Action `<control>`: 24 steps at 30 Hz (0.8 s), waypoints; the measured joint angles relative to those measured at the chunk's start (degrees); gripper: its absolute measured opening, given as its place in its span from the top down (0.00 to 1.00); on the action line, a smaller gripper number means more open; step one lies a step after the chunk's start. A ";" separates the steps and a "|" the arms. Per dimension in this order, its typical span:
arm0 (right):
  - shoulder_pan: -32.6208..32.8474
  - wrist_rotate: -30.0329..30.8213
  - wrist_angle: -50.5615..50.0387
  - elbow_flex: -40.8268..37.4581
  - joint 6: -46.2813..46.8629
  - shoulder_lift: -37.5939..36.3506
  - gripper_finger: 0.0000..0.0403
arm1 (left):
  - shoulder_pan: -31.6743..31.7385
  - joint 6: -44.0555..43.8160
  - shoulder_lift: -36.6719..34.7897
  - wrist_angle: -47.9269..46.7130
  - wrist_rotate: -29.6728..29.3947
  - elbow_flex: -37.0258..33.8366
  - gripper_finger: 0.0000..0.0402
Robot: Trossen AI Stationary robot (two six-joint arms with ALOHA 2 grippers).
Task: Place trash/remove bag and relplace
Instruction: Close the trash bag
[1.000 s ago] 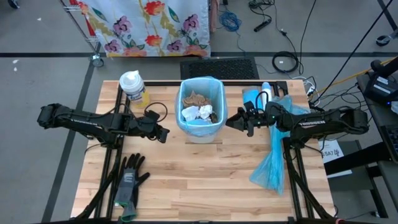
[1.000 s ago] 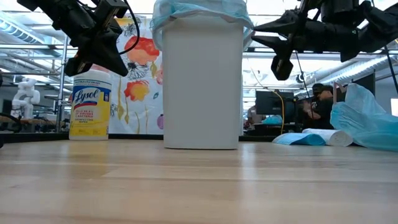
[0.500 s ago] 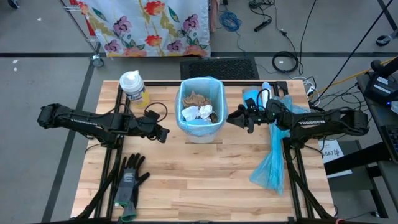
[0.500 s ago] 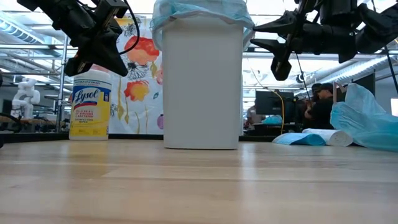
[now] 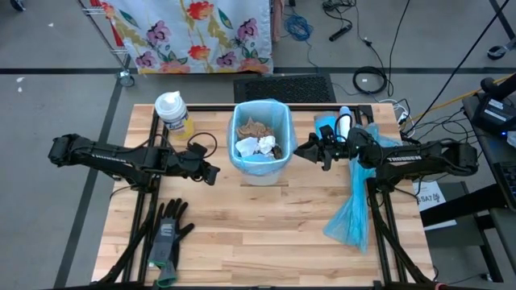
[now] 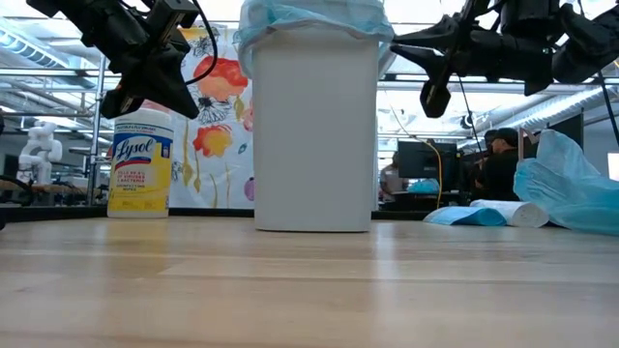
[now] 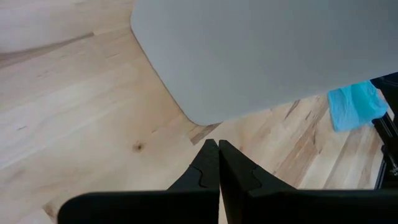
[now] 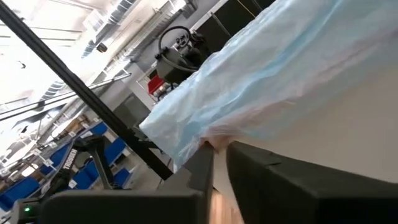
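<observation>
A white bin lined with a light blue bag stands at the table's middle, holding crumpled brown and white trash. My right gripper hovers at the bin's right side, just under the rim, narrowly open. In the right wrist view its fingertips sit at the hem of the bag's turned-over edge. My left gripper waits shut, above the table left of the bin. In the left wrist view, the gripper points at the bin wall. My right gripper comes level from the table's right at the bag's folded-over hem on the bin's right wall. I cannot tell whether the fingertips touch the film.
A loose blue bag lies along the right side under my right arm, with a bag roll beyond it. A yellow wipes canister stands far left. Black-and-grey gloves lie near left. A person sits behind the table.
My right gripper has risen a little along the bin's right wall and drifted toward the far edge, closer to the rim. The bin and bag have kept still.
</observation>
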 joint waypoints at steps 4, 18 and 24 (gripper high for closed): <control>0.02 0.00 1.18 0.00 0.40 0.00 0.99 | 0.00 0.00 0.00 0.00 0.00 0.00 1.00; 1.36 -3.18 -12.06 12.76 0.17 0.01 1.00 | 0.00 1.46 0.00 0.08 -0.05 0.00 1.00; 2.09 -3.22 -40.89 29.31 -9.55 0.77 1.00 | 0.00 1.55 0.00 0.05 -0.07 0.00 1.00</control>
